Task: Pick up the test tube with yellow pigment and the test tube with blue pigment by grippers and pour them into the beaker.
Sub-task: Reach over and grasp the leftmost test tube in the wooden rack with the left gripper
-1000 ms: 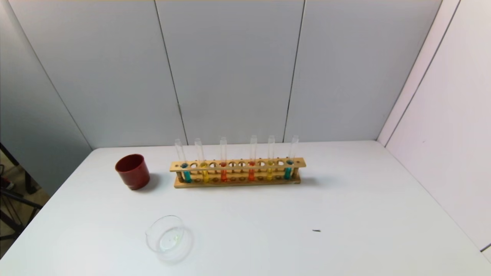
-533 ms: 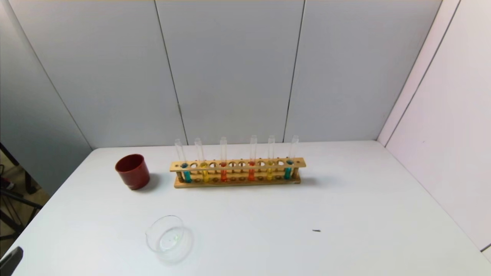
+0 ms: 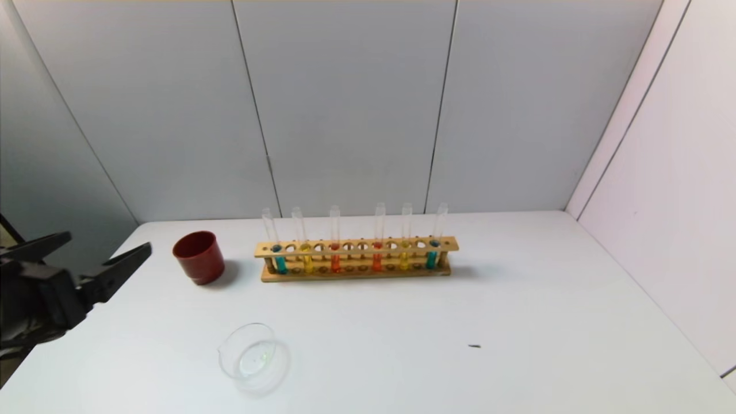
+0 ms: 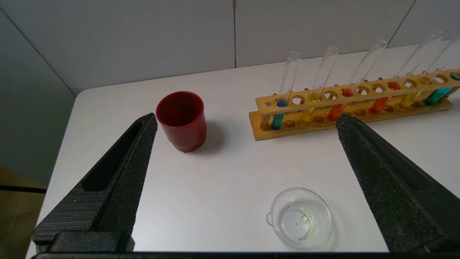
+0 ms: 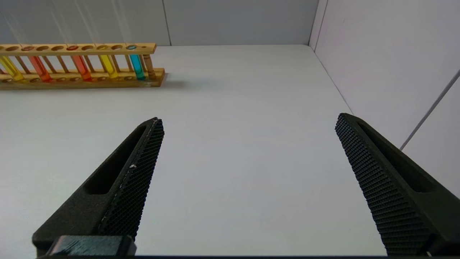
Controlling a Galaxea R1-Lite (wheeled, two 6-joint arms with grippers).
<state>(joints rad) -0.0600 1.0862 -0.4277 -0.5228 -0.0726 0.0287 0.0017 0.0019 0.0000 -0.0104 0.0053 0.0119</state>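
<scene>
Clear glass beaker [image 3: 253, 357] sits near the table's [image 3: 517, 322] front edge, the left gripper [image 3: 103, 253], half cut off at the left edge, gapes wide and empty, the right gripper [image 5: 248, 120] likewise wide, all six tubes racked behind.

Left end effector [image 3: 102, 248]: matte black, two long tapered wedge fingers, each with a slotted recess | inner pads [image 4: 142, 158]: coarse grainy texture, ribbed at base | right end effector [image 5: 248, 122]: same black wedge fingers, fine diamond-grid pads [image 5: 145, 162], small pale scuff marks
</scene>
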